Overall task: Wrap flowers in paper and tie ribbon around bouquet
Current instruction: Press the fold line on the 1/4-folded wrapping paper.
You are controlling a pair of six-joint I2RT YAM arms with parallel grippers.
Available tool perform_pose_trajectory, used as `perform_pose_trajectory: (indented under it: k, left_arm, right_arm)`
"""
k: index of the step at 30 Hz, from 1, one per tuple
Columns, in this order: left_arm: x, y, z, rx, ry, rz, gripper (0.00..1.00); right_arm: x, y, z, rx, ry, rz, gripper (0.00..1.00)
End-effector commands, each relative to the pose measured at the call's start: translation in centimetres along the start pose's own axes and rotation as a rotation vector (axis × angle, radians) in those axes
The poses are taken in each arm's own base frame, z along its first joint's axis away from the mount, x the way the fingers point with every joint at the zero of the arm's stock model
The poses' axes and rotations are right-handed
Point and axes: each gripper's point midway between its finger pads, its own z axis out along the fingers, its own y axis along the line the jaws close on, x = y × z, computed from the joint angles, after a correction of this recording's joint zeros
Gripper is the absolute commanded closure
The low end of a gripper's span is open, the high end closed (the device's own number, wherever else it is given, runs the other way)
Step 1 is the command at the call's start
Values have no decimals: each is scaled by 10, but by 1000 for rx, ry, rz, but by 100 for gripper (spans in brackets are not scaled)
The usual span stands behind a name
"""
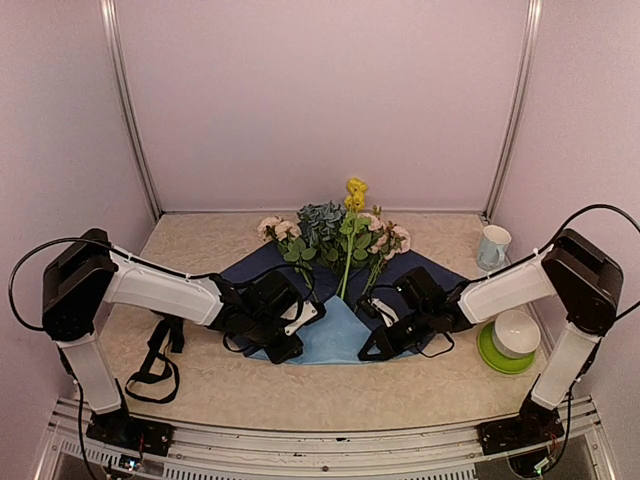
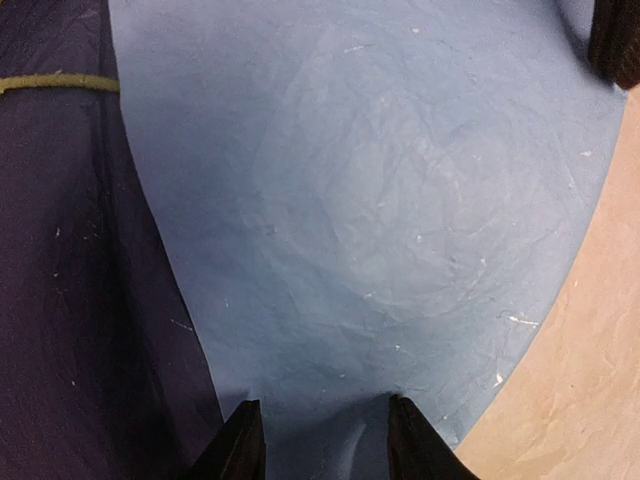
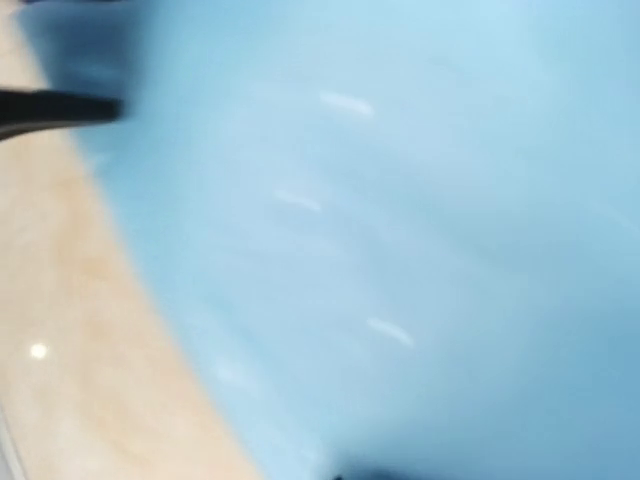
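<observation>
Both on paper (image 2: 380, 200): left gripper (image 2: 325, 432) half-open, gripping nothing; right gripper (image 1: 378, 342) blurred (can't tell). I fear sliding fingers tear it.

One light blue paper sheet (image 1: 335, 342), one pink-yellow-teal flower bunch (image 1: 345, 235), one black ribbon (image 1: 152, 352), one pale mug (image 1: 492, 247), one white bowl (image 1: 517, 333), one green plate (image 1: 497, 361).
</observation>
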Motion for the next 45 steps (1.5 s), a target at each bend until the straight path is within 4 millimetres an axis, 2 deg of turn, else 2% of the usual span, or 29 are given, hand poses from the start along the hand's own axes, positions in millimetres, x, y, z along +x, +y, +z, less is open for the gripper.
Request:
perform_pose_trajectory:
  k: [1, 6, 11, 15, 17, 20, 21, 23, 26, 27, 29, 32, 38, 41, 45]
  left_arm:
    - [61, -6, 4, 45, 242, -23, 58]
    - [76, 0, 3, 57, 294, -74, 59]
    - [80, -3, 1, 82, 299, -74, 59]
    - [78, -5, 0, 94, 288, -79, 59]
    - [78, -6, 1, 100, 285, -82, 58]
    - [79, -6, 2, 102, 293, -88, 58]
    - [80, -6, 2, 103, 298, -90, 58]
    - [78, -5, 1, 96, 297, -97, 59]
    - [75, -3, -2, 88, 291, -109, 59]
    - [75, -3, -3, 86, 291, -118, 58]
    - [75, -2, -5, 79, 293, -142, 58]
    - [74, 0, -9, 64, 296, -179, 58]
    - [74, 2, -11, 30, 306, -212, 58]
    - [89, 9, -15, -41, 395, -246, 58]
    - [109, 20, -26, -155, 498, -287, 59]
  right_arm:
    - [11, -34, -12, 86, -28, 148, 92]
    - [49, -63, -36, 220, 11, 282, 92]
    - [67, -78, -66, 310, 14, 400, 90]
    - [48, -70, -95, 366, -21, 373, 83]
    - [25, -63, -109, 394, -58, 314, 77]
    - [-20, -48, -120, 382, -135, 247, 76]
    - [-36, -37, -118, 354, -163, 214, 76]
    - [-54, -18, -99, 302, -184, 135, 77]
    - [-60, 6, -60, 260, -139, 38, 78]
    - [-59, 9, -49, 263, -120, 22, 78]
    - [-50, 2, -34, 271, -86, 39, 81]
    - [-26, -16, -23, 303, -43, 101, 84]
    - [19, -49, -29, 425, 10, 148, 85]
    - [32, -56, -31, 446, 37, 144, 86]
    - [39, -59, -34, 461, 43, 134, 85]
